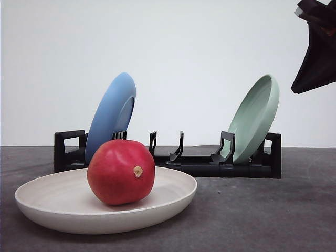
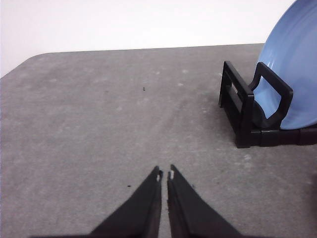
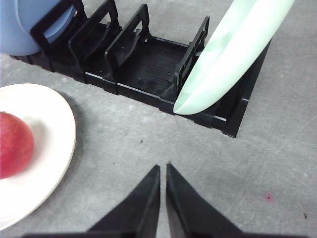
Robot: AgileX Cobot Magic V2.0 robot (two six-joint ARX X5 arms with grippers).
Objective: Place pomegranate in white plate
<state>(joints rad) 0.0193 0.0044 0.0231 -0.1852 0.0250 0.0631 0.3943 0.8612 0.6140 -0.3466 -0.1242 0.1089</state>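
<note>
The deep red pomegranate [image 1: 121,171] rests inside the white plate [image 1: 47,199] at the front left of the table, its tan stem nub facing the camera. The right wrist view catches the pomegranate [image 3: 14,144] at the frame edge, sitting on the white plate [image 3: 52,131]. My right gripper [image 3: 163,170] hovers over bare table in front of the rack, fingers shut with nothing between them; the right arm shows at the upper right in the front view. My left gripper [image 2: 164,173] is shut and empty over grey table beside the rack's end.
A black dish rack [image 1: 199,163] stands behind the white plate. It holds a blue plate [image 1: 112,115] leaning at its left end and a pale green plate [image 1: 254,118] at its right end. The tabletop is grey, with a white wall behind.
</note>
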